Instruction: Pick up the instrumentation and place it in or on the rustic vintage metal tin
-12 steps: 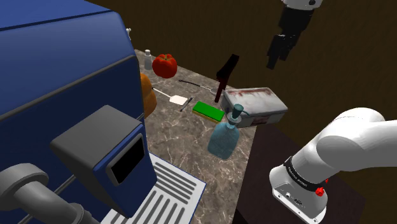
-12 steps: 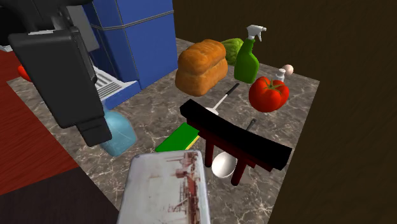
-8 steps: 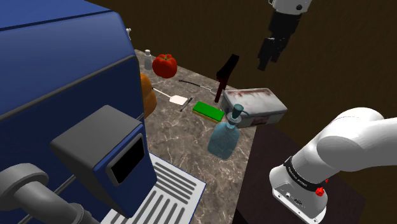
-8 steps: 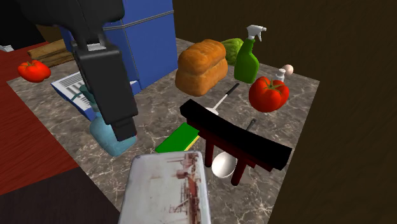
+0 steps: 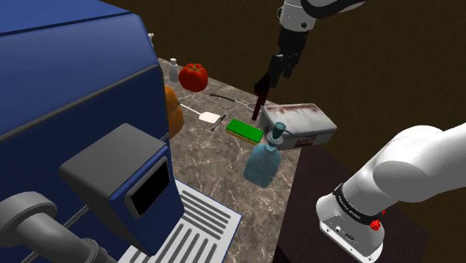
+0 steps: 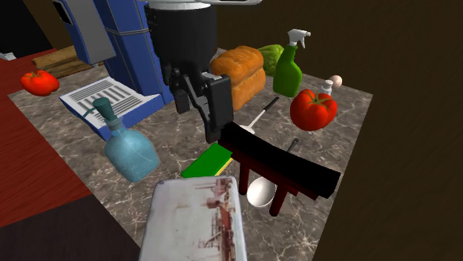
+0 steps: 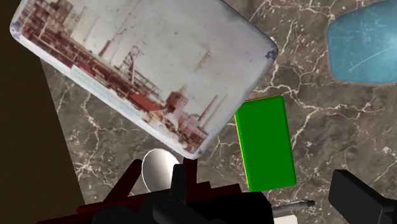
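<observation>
the tin's (image 6: pixel 194 219) flat lid lay open from above. crowding its far edge in the second exterior view stood the black-topped instrument (image 6: pixel 282 164) on dark red legs, a green block (image 6: pixel 208 161) and a spoon (image 6: pixel 261 191). the blue dispenser bottle (image 6: pixel 130 148) rose nearby; bare marble countertop (image 6: pixel 172 144) separated it from the block.
</observation>
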